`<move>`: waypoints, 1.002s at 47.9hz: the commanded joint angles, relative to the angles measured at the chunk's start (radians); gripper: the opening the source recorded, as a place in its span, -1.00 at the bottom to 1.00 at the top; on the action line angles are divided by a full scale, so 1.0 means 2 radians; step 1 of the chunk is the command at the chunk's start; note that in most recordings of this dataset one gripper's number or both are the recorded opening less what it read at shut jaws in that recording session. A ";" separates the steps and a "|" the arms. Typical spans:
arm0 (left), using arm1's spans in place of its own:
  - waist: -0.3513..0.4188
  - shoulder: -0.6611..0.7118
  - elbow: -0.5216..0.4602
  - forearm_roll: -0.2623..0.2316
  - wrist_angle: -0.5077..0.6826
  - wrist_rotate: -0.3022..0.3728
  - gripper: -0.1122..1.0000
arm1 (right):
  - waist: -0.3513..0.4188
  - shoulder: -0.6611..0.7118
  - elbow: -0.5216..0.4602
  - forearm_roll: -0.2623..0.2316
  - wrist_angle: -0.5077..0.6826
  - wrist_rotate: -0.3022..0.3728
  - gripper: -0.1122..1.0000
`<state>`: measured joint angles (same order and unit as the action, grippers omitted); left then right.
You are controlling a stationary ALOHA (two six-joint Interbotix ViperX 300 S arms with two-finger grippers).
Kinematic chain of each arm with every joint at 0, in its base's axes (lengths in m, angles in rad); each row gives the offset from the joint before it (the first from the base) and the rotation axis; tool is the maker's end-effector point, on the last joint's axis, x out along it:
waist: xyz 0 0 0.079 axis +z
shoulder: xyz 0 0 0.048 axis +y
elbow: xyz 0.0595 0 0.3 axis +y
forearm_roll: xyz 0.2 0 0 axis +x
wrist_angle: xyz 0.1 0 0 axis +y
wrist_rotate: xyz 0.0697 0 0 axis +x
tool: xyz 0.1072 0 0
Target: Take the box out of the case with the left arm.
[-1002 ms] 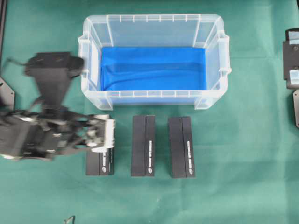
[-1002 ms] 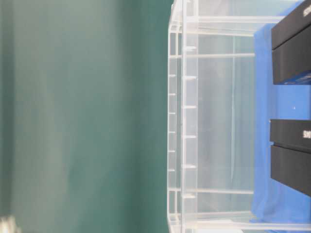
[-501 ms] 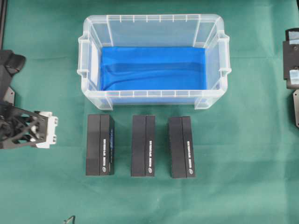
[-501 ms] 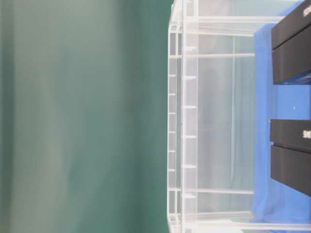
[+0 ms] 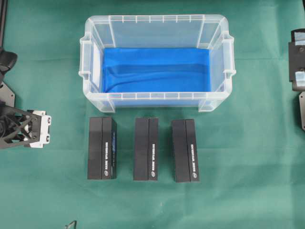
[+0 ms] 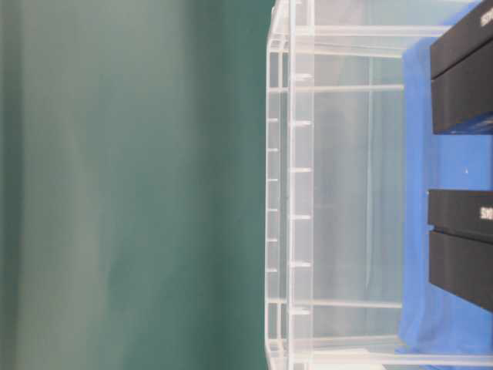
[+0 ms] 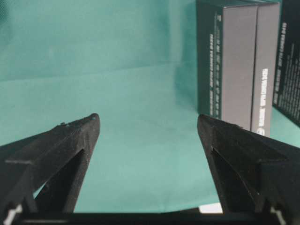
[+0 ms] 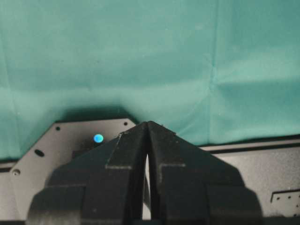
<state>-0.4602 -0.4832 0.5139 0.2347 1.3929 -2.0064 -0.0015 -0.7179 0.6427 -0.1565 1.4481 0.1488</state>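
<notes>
Before one case (image 5: 156,29), three boxes (image 5: 146,149), left claw (image 7: 147,124) spread, empty.

The left gripper (image 5: 45,130) is no longer over the left black box (image 5: 102,148): a second ago it sat right at that box's top end, and now it is well apart from it at the left edge of the overhead view, jaws spread wide and empty. The boxy forearm that stood beside the case (image 5: 95,98) is almost gone from view
</notes>
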 commanded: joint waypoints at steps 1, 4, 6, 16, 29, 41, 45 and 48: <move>0.008 -0.002 -0.012 0.006 0.002 0.000 0.63 | -0.001 -0.001 -0.005 0.001 0.000 0.000 -0.75; 0.018 -0.005 -0.010 0.006 0.004 0.002 0.62 | -0.001 -0.001 -0.005 0.001 0.000 0.000 -0.75; 0.026 -0.008 -0.008 0.006 0.005 0.005 0.62 | -0.001 -0.001 -0.005 0.001 -0.001 0.000 -0.75; 0.080 -0.031 0.004 0.007 0.006 0.034 0.62 | -0.001 -0.001 -0.005 0.001 0.000 0.000 -0.75; 0.157 -0.061 0.020 0.006 0.011 0.123 0.62 | -0.001 -0.001 -0.005 0.001 -0.001 0.000 -0.75; 0.227 -0.077 0.027 0.006 0.010 0.194 0.61 | -0.001 -0.001 -0.005 0.001 -0.001 0.000 -0.75; 0.244 -0.077 0.025 0.006 0.008 0.212 0.61 | -0.001 -0.001 -0.005 0.001 -0.001 0.000 -0.75; 0.258 -0.074 0.025 0.006 0.007 0.226 0.61 | -0.001 -0.001 -0.005 0.001 -0.001 0.001 -0.75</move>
<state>0.0276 -0.6335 0.5783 0.2424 1.4113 -1.5723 -0.0015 -0.7179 0.6427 -0.1565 1.4481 0.1488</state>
